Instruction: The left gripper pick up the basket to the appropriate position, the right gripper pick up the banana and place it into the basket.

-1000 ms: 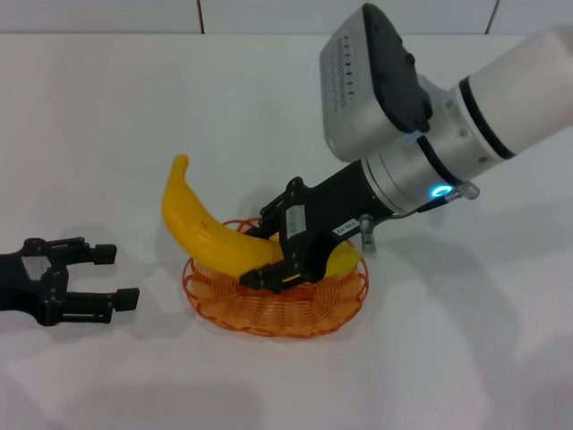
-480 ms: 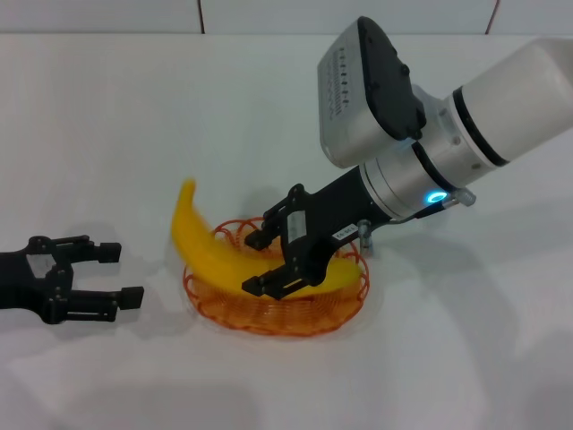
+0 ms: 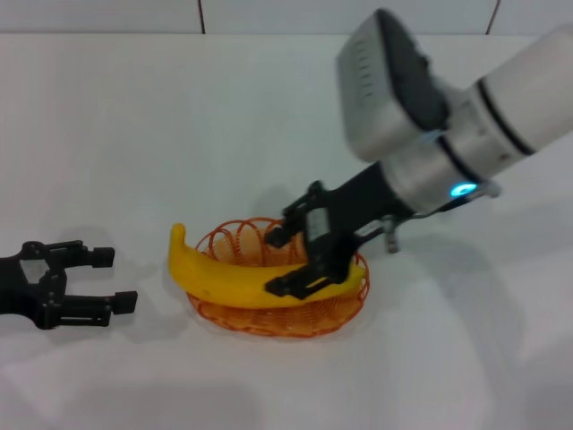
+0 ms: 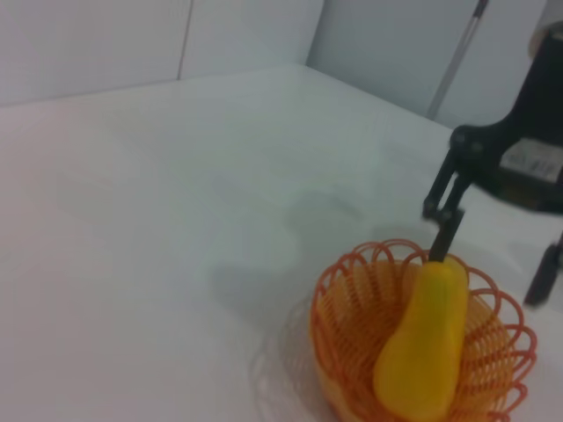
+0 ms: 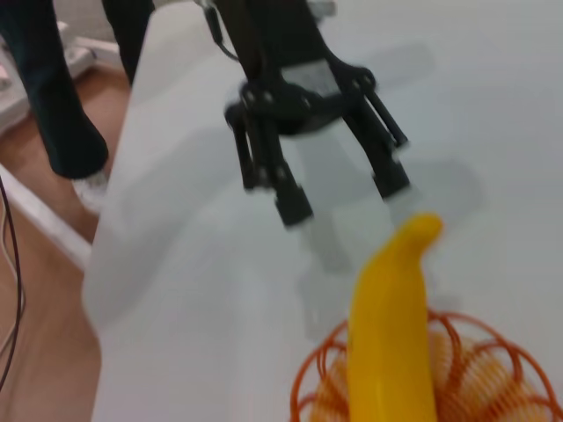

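Banana [image 3: 255, 283] lay across basket [image 3: 224, 313]; right gripper [image 3: 295, 260] jaws spread, holding nothing. We judged: lift straight up, avoid snagging wire. Left gripper [image 3: 112, 279] parked apart, also spread, empty.

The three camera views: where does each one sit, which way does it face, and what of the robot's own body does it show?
Head view: high on the robot, facing forward and down; shows the open left end effector and the open right end effector over the smooth yellow curved banana in the looped orange wire basket.
Left wrist view: low beside the basket, facing the right end effector.
Right wrist view: above the banana, facing the left end effector.
All three share banana and basket.
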{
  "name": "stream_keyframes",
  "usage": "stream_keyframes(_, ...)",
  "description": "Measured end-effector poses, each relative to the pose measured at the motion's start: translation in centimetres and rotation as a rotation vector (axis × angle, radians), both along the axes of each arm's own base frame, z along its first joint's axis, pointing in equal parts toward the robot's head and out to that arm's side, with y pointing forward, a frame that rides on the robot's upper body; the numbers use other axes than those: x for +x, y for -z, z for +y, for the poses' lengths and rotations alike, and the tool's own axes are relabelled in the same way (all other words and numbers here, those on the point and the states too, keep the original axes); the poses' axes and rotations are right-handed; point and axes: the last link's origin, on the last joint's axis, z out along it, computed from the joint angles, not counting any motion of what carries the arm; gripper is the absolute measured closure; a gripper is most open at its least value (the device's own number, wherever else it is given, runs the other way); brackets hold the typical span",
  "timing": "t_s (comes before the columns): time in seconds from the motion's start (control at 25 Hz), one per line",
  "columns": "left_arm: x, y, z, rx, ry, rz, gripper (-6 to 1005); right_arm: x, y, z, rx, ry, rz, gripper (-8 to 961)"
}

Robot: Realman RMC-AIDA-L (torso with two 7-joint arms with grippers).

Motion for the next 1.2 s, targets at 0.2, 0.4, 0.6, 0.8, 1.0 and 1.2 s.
stream_keyframes(0.2,-0.1,0.0,-0.1,-0.001,0.004,0.004,110,2.8,-5.5,0.4,0.113,0.043,0.047,327)
stream_keyframes(0.4,-0.1,0.0,-0.1,-0.001,0.013,0.007,110,9.3,-9.8,-1.0,0.227,0.035,0.167,328)
stream_keyframes(0.6,0.0,0.2,-0.1,0.0,0.025,0.005,110,14.5,-9.5,-3.8,0.276,-0.007,0.283,325)
stream_keyframes(0.8,-0.1,0.4,-0.4,0.009,0.061,0.014,110,17.1,-7.7,-6.1,0.312,-0.038,0.412,328)
stream_keyframes(1.0,-0.1,1.4,-0.9,0.057,0.195,0.033,110,17.4,-6.2,-6.7,0.324,-0.03,0.485,329)
stream_keyframes(1.2,-0.4,2.8,-1.2,0.13,0.301,0.057,110,17.7,-5.3,-7.1,0.328,0.008,0.515,329)
